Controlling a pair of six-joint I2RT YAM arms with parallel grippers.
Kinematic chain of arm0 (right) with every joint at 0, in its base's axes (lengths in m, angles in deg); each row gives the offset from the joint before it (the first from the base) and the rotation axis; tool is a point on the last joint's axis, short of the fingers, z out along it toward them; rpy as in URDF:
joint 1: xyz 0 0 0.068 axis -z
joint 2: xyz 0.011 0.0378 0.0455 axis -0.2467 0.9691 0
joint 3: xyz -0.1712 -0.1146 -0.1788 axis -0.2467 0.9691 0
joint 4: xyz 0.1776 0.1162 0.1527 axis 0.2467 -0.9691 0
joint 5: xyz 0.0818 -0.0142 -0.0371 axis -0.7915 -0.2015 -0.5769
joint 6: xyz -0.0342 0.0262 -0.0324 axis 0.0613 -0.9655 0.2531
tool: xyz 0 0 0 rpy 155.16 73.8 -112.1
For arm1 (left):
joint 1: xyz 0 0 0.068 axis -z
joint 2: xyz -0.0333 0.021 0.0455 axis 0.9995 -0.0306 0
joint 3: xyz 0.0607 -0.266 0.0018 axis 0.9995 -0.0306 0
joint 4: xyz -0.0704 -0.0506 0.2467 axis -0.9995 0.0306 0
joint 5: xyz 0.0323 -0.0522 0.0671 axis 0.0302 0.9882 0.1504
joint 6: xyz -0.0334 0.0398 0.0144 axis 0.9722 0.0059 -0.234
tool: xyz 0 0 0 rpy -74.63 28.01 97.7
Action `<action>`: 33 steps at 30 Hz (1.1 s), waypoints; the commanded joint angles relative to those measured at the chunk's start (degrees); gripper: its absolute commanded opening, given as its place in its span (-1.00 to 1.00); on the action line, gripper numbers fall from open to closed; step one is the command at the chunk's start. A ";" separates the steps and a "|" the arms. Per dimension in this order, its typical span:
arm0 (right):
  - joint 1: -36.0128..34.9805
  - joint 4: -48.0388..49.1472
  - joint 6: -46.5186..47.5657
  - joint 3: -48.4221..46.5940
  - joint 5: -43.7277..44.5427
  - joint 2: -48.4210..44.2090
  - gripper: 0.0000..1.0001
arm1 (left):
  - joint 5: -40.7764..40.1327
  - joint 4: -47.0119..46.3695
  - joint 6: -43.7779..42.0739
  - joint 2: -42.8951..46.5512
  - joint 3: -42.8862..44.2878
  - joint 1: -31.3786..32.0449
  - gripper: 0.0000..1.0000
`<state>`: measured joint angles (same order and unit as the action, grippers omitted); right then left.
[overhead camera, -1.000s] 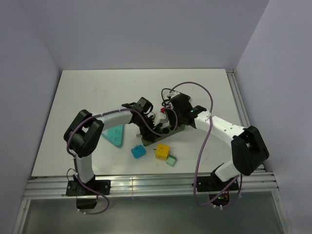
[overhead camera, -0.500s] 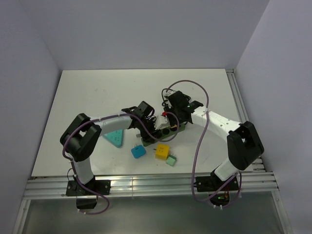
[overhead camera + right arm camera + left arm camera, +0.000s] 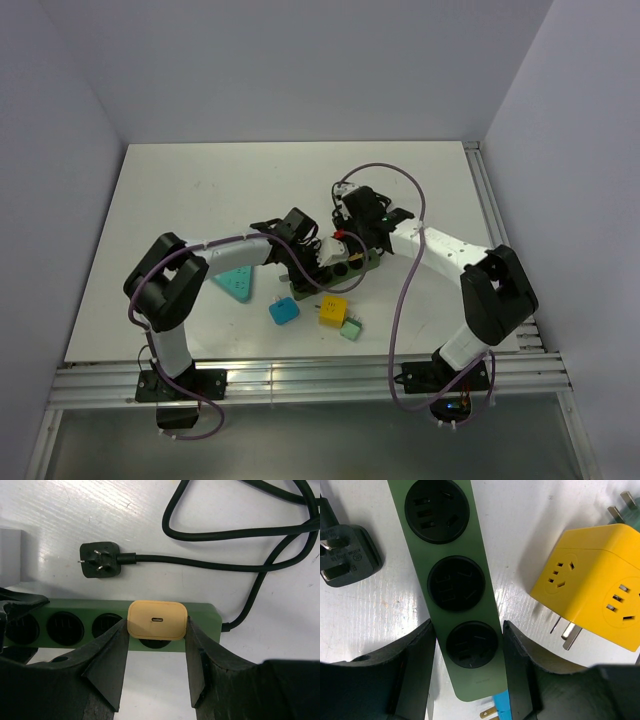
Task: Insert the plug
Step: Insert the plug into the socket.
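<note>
Left claw [image 3: 470, 647]: clenched across the free end of the power strip [image 3: 480, 685], bracing it.
Right claw [image 3: 156, 630]: grasping the tan charger plug [image 3: 157, 620], poised at the strip's end by the cord [image 3: 200, 567].
Progress: plug's lined up, but I can't tell how deep it sits. Pressing it home and letting go look left to do.

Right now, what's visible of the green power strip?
The green power strip lies flat on the white table: a long matte plastic bar with a row of round black sockets. Its black cord leaves one end and loops to a loose plug. The left claw grips the other end's sides; the right claw holds a tan charger on the socket nearest the cord.
</note>
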<state>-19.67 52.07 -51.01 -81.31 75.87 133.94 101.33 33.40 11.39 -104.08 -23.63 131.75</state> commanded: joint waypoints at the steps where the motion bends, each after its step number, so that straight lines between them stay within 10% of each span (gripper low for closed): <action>1: -2.43 -5.98 -0.25 5.13 -6.12 0.45 -1.00 | -4.81 -2.04 -6.65 -3.82 0.42 1.41 -0.10; 33: -3.84 -4.39 -10.10 12.07 -7.53 -7.90 -1.00 | 6.54 1.83 -5.16 -4.34 4.99 -5.98 -0.12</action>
<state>-20.54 54.98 -56.22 -72.96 76.72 125.99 109.65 37.13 7.24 -106.84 -20.42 127.06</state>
